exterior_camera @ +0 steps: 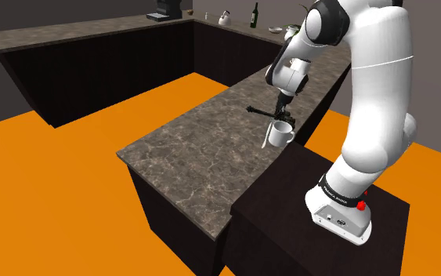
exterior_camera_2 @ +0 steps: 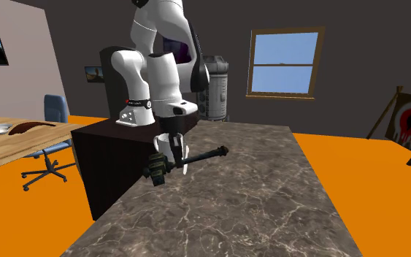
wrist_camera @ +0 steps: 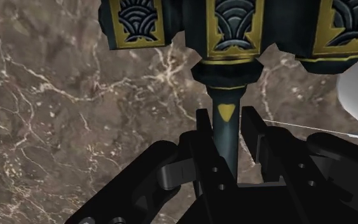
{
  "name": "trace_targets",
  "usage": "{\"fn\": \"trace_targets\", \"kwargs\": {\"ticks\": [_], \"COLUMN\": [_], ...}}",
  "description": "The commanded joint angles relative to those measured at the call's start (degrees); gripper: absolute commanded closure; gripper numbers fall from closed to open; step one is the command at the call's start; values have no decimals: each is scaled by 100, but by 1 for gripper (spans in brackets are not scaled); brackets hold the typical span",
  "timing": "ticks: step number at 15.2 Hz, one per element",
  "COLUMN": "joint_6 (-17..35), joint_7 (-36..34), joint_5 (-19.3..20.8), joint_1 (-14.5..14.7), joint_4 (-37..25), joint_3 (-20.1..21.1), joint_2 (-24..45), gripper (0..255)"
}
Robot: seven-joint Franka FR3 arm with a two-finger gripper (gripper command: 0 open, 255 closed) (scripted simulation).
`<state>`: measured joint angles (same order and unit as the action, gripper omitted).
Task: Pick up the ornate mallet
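Mallet point(exterior_camera_2: 204, 155), ornate, is clasped by its handle in the black gripper point(wrist_camera: 226, 122). It sits level over the marble counter point(exterior_camera_2: 255, 197) near the stand-side edge, a white mug point(exterior_camera: 280, 134) just beside it. Bare counter stretches beyond.

The counter point(wrist_camera: 75, 114) is showing a smooth brown stone face veined in white; the mallet point(wrist_camera: 225, 57) is gleaming like dark metal, its panels edged in dull gold; the gripper point(wrist_camera: 226, 124) is looking matt black; the mug point(exterior_camera: 280, 134) is shining smooth white; the arm point(exterior_camera: 379, 94) is wearing a glossy white shell.
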<state>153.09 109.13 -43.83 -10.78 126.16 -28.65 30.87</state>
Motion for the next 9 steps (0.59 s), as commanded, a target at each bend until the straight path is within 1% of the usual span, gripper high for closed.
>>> {"fn": "trace_targets", "kwargs": {"ticks": [1,7,9], "joint_6": [-88,-345,-351], "joint_7": [-121,-478,-488], "joint_5": [148,616,629], "joint_1": [99,394,401], "joint_4": [39,156,159], "joint_3": [-125,-506,-515], "joint_2": [-133,-551,-562], "gripper": [255,255,255]}}
